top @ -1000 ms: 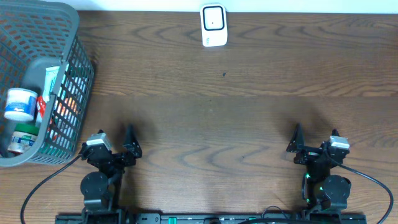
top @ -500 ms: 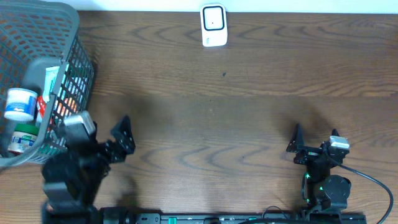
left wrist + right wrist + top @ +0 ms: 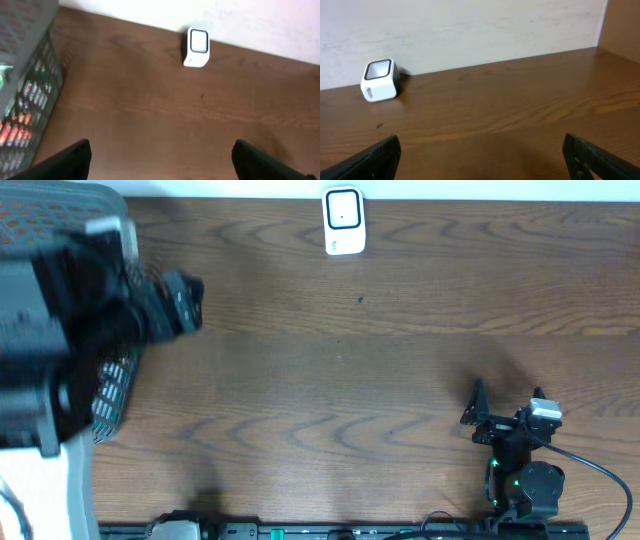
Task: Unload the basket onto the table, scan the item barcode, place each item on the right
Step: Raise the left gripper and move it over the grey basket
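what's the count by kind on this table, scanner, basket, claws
white scanner: 1
grey basket: 1
robot claws: 2, left claw and right claw, both open
items inside the basket: too blurred to count
total: 4

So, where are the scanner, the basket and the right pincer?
scanner (image 3: pixel 343 220), overhead view, front face.
basket (image 3: pixel 42 70), left wrist view, mesh wall.
right pincer (image 3: pixel 481 145), right wrist view, midway between fingertips.
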You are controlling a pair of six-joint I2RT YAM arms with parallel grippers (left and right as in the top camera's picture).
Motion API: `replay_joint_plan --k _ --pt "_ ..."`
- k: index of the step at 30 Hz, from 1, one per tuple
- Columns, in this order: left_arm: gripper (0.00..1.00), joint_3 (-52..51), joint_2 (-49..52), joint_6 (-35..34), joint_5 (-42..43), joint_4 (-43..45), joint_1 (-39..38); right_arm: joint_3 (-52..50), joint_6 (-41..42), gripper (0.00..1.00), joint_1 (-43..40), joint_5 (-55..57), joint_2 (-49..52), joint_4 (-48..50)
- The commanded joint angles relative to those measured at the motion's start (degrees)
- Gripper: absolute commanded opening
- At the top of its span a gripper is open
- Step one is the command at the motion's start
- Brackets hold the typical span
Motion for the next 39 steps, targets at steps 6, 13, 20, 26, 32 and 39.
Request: replay_joint_plan --k 6,13,20,26,32,39 --pt "0.80 9.70 6.58 4.22 -9.16 3.10 1.11 -0.04 -0.83 0.99 0.17 0.17 -0.02 -0.20" --pt "0.07 9.68 6.03 -10.40 -25.94 -0.26 6.40 -0.04 -0.83 0.99 0.17 0.17 -0.02 -0.20" --pt "0.07 9.68 6.05 -16.70 -28.81 -2.82 15.72 -0.04 -0.83 0.99 0.17 0.17 -0.02 -0.20" --pt "0.16 9.53 6.08 -27.71 -28.81 -5.44 23.85 -0.04 -0.83 0.99 0.17 0.17 -0.02 -0.20" --pt "0.16 8.98 6.08 -32.76 -28.79 -7.15 28.37 -0.04 -0.83 0.99 0.17 0.20 -0.02 -0.17" --pt "0.16 8.87 6.08 -32.76 -28.79 -8.02 28.39 -0.04 -0.83 0.99 0.17 0.17 -0.02 -0.20"
